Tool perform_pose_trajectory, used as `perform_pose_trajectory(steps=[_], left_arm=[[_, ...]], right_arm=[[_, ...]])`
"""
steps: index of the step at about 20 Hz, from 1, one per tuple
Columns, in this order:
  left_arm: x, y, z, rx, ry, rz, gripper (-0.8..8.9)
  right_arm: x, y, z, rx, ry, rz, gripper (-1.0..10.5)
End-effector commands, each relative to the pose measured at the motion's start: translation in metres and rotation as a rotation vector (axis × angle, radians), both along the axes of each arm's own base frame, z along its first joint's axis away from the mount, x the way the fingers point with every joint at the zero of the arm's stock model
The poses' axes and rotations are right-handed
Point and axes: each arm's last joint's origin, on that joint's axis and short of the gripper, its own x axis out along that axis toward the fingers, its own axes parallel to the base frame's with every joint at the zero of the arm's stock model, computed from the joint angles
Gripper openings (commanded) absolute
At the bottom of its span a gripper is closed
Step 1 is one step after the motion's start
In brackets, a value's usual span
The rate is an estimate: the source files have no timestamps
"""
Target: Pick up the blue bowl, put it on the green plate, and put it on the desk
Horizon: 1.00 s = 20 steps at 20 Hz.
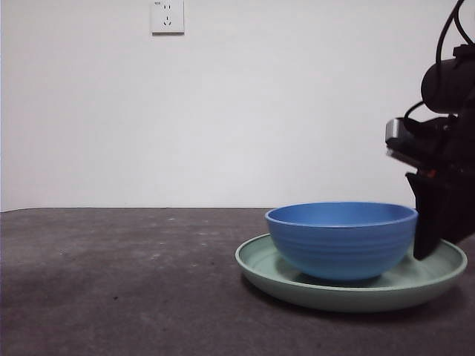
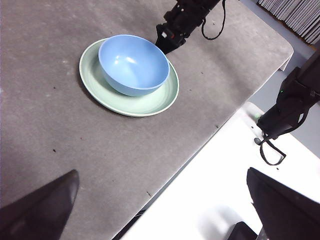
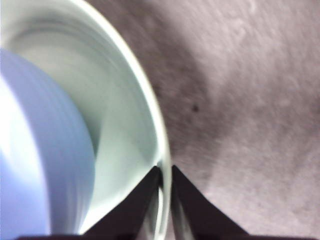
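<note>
The blue bowl sits inside the green plate, which rests on the desk at the right. My right gripper comes down at the plate's right edge and is shut on the rim. In the right wrist view its jaws pinch the pale rim of the plate, with the bowl blurred beside it. In the left wrist view the bowl, the plate and the right gripper show from above. My left gripper is open and empty, high above the desk.
A white wall with a socket stands behind the desk. The desk's edge runs diagonally in the left wrist view, with a white surface and a black arm base beyond it.
</note>
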Motion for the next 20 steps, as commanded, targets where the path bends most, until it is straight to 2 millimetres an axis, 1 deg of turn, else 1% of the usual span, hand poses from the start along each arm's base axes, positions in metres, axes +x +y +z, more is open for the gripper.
perform_pose_trajectory(steps=[1,4,6,9,12,14,16,18,20], left_arm=[[-0.001,-0.001,0.003,-0.019,-0.008,-0.013,5.63],[-0.001,0.0,0.003,-0.018,-0.008,-0.013,5.63],[-0.001,0.0,0.003,-0.018,-0.008,-0.013,5.63],[-0.001,0.0,0.003,-0.008,-0.024,-0.024,5.63],[-0.001,0.0,0.002,0.017,-0.058,-0.048,5.63],[-0.001,0.0,0.002,0.026,-0.076,-0.059,5.63],[-0.001,0.0,0.002,0.027,-0.076,-0.059,5.63],[-0.001,0.0,0.002,0.027,-0.075,-0.059,5.63],[-0.001,0.0,0.002,0.027,-0.075,-0.059,5.63]], right_arm=[[0.009,0.004,0.007,0.032,0.003,-0.006,0.1],[0.016,0.013,0.023,0.099,-0.002,0.005,0.1],[0.019,0.023,0.034,0.15,-0.007,0.023,0.1],[0.02,0.046,0.046,0.172,-0.024,0.049,0.1],[0.018,0.072,0.05,0.208,-0.051,0.073,0.1],[0.019,0.089,0.046,0.231,-0.053,0.08,0.1],[0.023,0.103,0.038,0.234,-0.036,0.093,0.1],[0.028,0.111,0.025,0.231,-0.025,0.09,0.1],[0.033,0.114,0.014,0.223,-0.015,0.08,0.1]])
